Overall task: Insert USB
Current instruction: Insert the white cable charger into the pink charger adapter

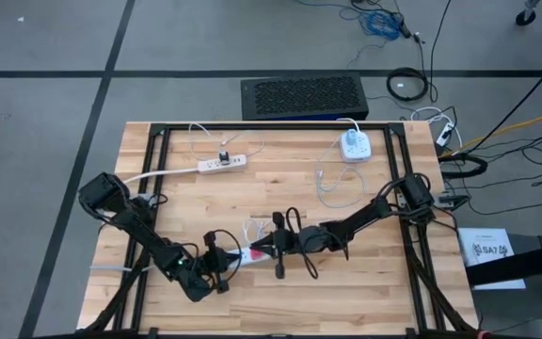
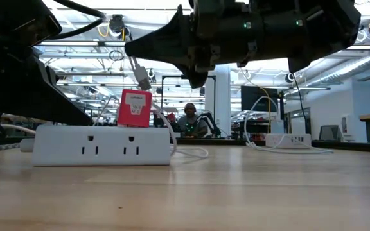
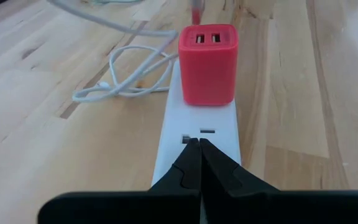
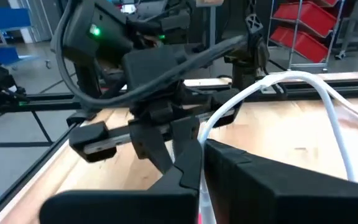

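A white power strip (image 2: 101,144) lies flat on the wooden table. A red two-port charger (image 3: 207,65) stands plugged into its top, ports facing up. My left gripper (image 3: 197,152) is shut, with its tips on the strip a little short of the charger. My right gripper (image 4: 199,171) comes in level from the table's right and is shut on a white USB cable (image 4: 272,84). The cable's metal plug (image 2: 144,78) hangs tilted just above the charger (image 2: 135,108), apart from it. My left gripper presses its shut fingertips on the power strip's top face (image 3: 199,132), beside an empty outlet, slanting down from the table's left. The strip lies flat on the table. My right gripper pinches the white cable (image 4: 205,134) between its two fingers, close behind the plug. The fingers lie about level. The plug hangs tilted below the fingertips, clear of the charger, and the rest of the cable arcs back slack.
A second power strip (image 1: 222,163) and a white round adapter (image 1: 353,146) sit toward the far edge, with loose white cable loops (image 1: 332,184) between. A black box (image 1: 301,97) stands beyond the table. People and benches show in the room behind.
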Action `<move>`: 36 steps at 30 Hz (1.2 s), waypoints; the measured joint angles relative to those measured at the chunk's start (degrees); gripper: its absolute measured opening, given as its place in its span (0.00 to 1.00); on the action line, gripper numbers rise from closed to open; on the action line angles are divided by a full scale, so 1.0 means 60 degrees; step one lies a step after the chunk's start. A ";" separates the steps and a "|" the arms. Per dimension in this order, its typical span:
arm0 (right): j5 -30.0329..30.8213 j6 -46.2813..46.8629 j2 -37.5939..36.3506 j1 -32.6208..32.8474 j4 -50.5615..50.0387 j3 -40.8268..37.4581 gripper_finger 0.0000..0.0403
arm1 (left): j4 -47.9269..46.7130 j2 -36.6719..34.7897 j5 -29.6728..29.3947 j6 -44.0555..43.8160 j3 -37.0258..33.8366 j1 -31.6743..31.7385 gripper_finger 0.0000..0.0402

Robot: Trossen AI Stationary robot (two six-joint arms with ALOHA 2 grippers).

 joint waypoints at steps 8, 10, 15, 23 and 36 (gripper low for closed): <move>-0.0014 -0.0031 0.0003 -0.0008 0.0172 -0.0004 0.00 | -0.0026 -0.0044 -0.0024 0.0002 0.0004 0.0004 0.00; -0.0020 -0.0081 -0.0012 -0.0008 0.0223 0.0000 0.00 | -0.0102 -0.0140 -0.0053 0.0025 0.0002 -0.0004 0.00; -0.0020 -0.0271 -0.0051 0.0010 0.0424 -0.0004 0.00 | -0.0145 -0.0573 -0.0188 0.0373 0.0000 -0.0039 0.00; -0.0018 -0.0267 -0.0059 0.0010 0.0451 -0.0004 0.00 | -0.0062 -0.1043 -0.0449 0.0768 0.0004 -0.0099 0.00; -0.0353 -0.0231 -0.0066 0.0033 0.1749 0.0000 0.00 | 0.2346 -0.1988 -0.0840 0.3253 0.0011 -0.0280 0.03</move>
